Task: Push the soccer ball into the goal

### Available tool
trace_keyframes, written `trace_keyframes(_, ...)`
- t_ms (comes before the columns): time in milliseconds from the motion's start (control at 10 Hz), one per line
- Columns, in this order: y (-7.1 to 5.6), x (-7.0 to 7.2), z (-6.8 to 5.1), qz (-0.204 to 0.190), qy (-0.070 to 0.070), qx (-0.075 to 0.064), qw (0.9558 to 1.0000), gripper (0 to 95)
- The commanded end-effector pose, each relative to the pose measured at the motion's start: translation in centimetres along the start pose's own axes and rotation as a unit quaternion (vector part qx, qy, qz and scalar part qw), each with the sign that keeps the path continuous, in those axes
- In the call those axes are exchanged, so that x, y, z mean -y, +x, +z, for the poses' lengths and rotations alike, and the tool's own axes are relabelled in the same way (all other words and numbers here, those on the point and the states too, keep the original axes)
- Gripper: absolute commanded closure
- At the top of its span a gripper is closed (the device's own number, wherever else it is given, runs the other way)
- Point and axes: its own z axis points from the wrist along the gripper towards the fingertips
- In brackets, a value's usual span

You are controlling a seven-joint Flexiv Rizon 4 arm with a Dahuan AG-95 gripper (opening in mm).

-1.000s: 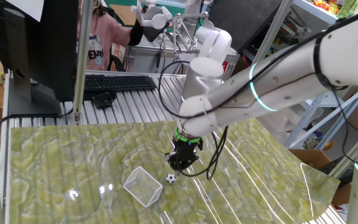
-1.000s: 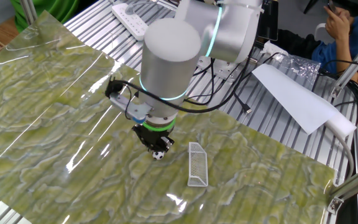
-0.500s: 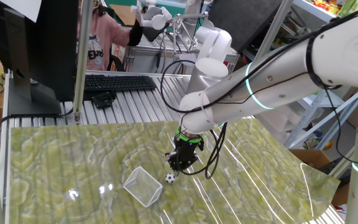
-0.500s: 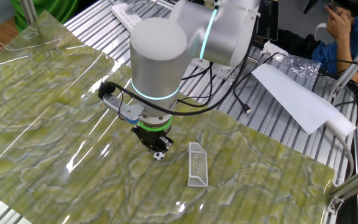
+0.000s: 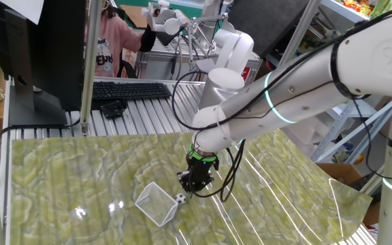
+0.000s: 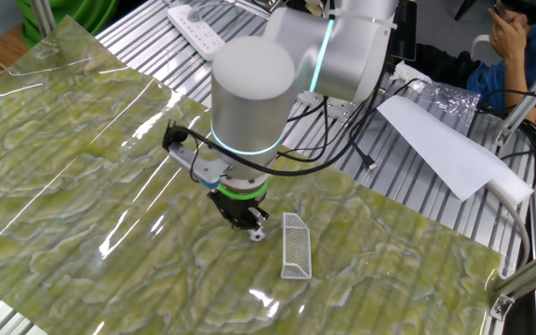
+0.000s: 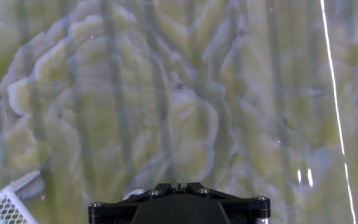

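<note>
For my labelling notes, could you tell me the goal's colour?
White wire mesh goal, clearest in the other fixed view.

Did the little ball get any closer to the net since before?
Yes. The gripper, its jaws shut, nudged the soccer ball toward the goal; the ball now sits right by the goal's edge. The goal itself stayed put.

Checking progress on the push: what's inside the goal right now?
Nothing shows inside the goal; its mesh looks empty in both fixed views. The soccer ball sits just outside it on the green mat, beside the shut tool. The hand view shows only a goal corner.
</note>
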Motion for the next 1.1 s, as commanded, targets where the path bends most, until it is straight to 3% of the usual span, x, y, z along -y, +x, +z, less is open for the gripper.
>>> trace_keyframes(100, 0.1, -0.2, 0.3, 0.001, -0.002, -0.006, 1.0000, 95.0)
trace_keyframes(300, 0.8, -0.7, 0.8, 0.010, -0.011, -0.007, 0.9999, 95.0)
trace_keyframes(400, 1.3, -0.9, 1.1, 0.025, -0.028, -0.010, 0.9992, 95.0)
trace_keyframes(700, 2.2, -1.9, 0.1, 0.029, -0.023, -0.015, 0.9992, 95.0)
trace_keyframes(1100, 2.8, -2.7, -0.3, 0.035, -0.022, -0.015, 0.9990, 95.0)
